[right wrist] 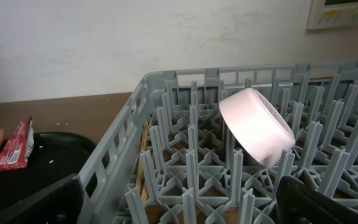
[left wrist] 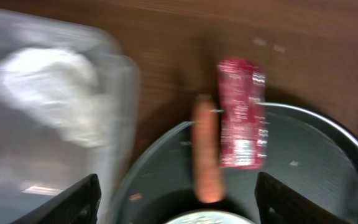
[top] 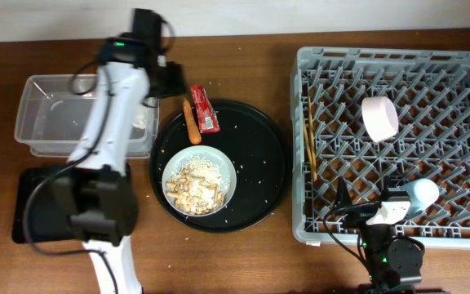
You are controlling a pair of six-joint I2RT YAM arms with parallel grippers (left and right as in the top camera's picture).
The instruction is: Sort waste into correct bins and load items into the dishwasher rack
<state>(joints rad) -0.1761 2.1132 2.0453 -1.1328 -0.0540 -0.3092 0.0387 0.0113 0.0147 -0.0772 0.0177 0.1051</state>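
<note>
The left arm reaches long up the bench [top: 243, 49], its left tool [left wrist: 178, 199] hanging released and bare over the far rim of the round black tray [top: 259, 155], just beside the clear tub. The right arm sits folded low at the near edge of the dishwasher rack [top: 463, 98], its right tool [right wrist: 179, 202] spread wide, grasping nothing.

The clear tub [top: 51, 118] is thin see-through plastic; a crumpled white tissue [left wrist: 48, 93] lies inside it. The shallow black tray [top: 27, 208] lies near it, partly under the left arm. On the round tray a glossy red snack wrapper [left wrist: 241, 115] and a smooth orange carrot stick [left wrist: 207, 152] lie side by side, both poking over the rim. The wide white bowl [top: 198, 181] there holds beige food scraps, with rice grains scattered around it.

In the grey pegged rack, the small white bowl [right wrist: 257, 127] leans tilted on the pegs, the wooden chopsticks [top: 310, 135] lie along the left side, and the light-blue cup [top: 423, 192] sits near the front
</note>
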